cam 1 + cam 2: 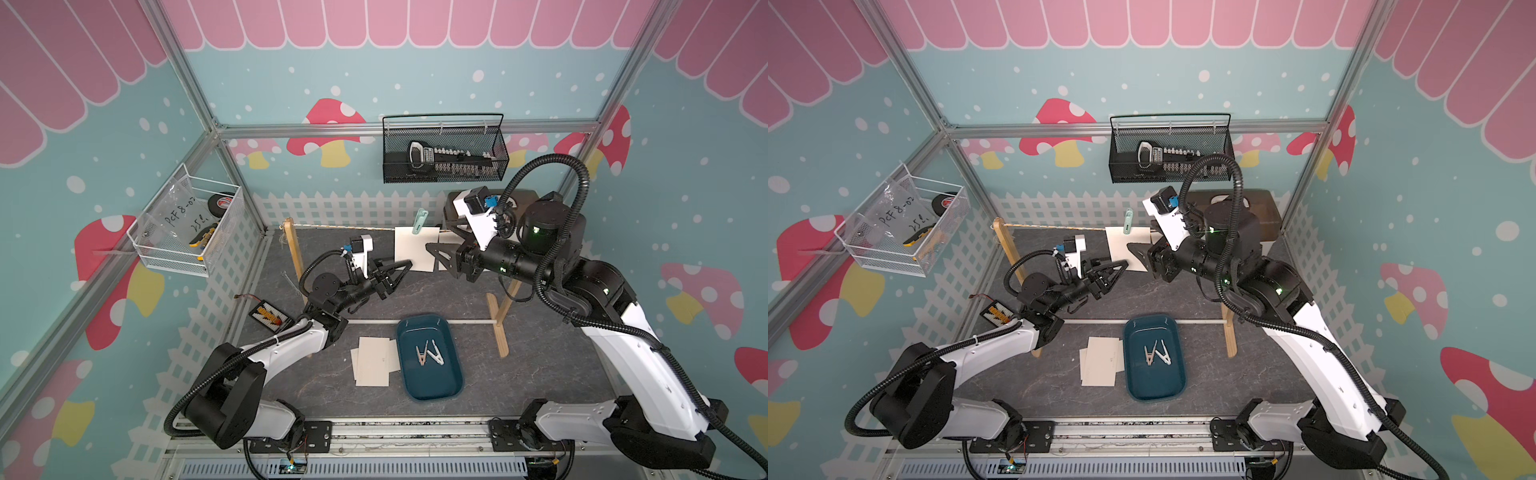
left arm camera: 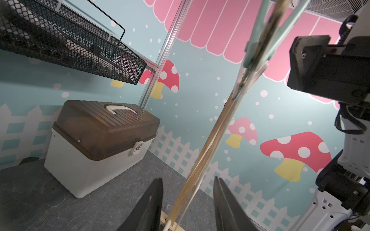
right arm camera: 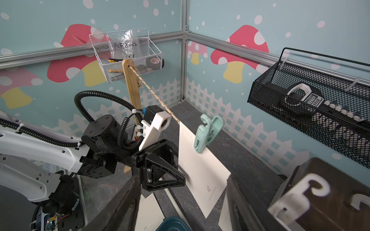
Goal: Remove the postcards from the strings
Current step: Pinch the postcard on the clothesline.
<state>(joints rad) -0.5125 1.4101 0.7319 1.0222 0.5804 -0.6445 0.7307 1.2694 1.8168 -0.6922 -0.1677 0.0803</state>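
The dark counter [image 1: 540, 374] carries a wooden frame, two posts [image 1: 296, 257] with the string [image 1: 340, 227] stretched between their tops. On the counter on the near side of the string lie a blue tray [image 1: 440, 384] holding two loose clothespins [image 1: 428, 353] and a loose stack of postcards [image 1: 372, 361] already off the string.

One postcard [image 1: 411, 249] hangs flat below the string, pinned at its top edge by a mint clothespin [image 3: 208, 134]. A sliver of another card [image 3: 223, 218] shows past it. I cannot tell how that one is fixed.

The left gripper [image 1: 407, 264] sits well below the string at the hanging postcard's lower edge. In the left wrist view its jaws stand apart, with the card edge-on between them and a gap on each side. The right gripper [image 1: 432, 251] faces it from the opposite side of the card, below the string. It is spread wide and holds nothing.

The postcard looks like thin card: very light, stiff enough to hang straight, but easy to crease, and smooth enough to slide out of a loose pinch. Only the clothespin's bite holds it, so a hard downward pull would likely drag the string and rock the frame or tear the top edge. The safer hold is a flat pinch on the lower margin, near the tiny printed mark [image 3: 209, 188]. The clothespin's tails above the string would be squeezed to free it.
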